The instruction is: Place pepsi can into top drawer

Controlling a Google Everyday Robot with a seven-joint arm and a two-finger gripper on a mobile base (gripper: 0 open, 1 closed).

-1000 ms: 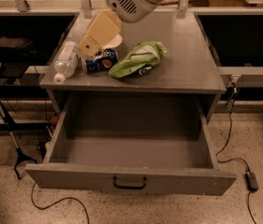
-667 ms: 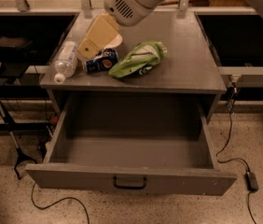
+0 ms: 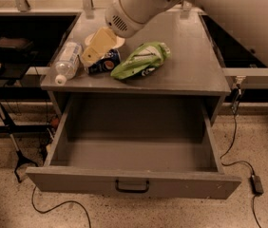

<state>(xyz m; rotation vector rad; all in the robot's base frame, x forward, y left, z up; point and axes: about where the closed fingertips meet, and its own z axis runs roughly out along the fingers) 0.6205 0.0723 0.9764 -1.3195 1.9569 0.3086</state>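
The pepsi can (image 3: 104, 63) lies on its side on the cabinet top (image 3: 191, 56), between a clear water bottle and a green chip bag. My gripper (image 3: 94, 51) hangs from the white arm and sits right over the can's left end, hiding part of it. The top drawer (image 3: 133, 185) is pulled fully out below the cabinet top. Its inside is bare and its dark handle faces the front.
A clear plastic water bottle (image 3: 67, 61) lies at the left edge of the top. A green chip bag (image 3: 141, 60) lies just right of the can. A white plate (image 3: 119, 42) sits behind the gripper. Cables (image 3: 238, 160) and a power brick (image 3: 257, 184) lie on the floor at the right.
The gripper has dropped slightly toward the can. More of the white arm now fills the upper right. The can, bottle, bag and drawer have not moved.
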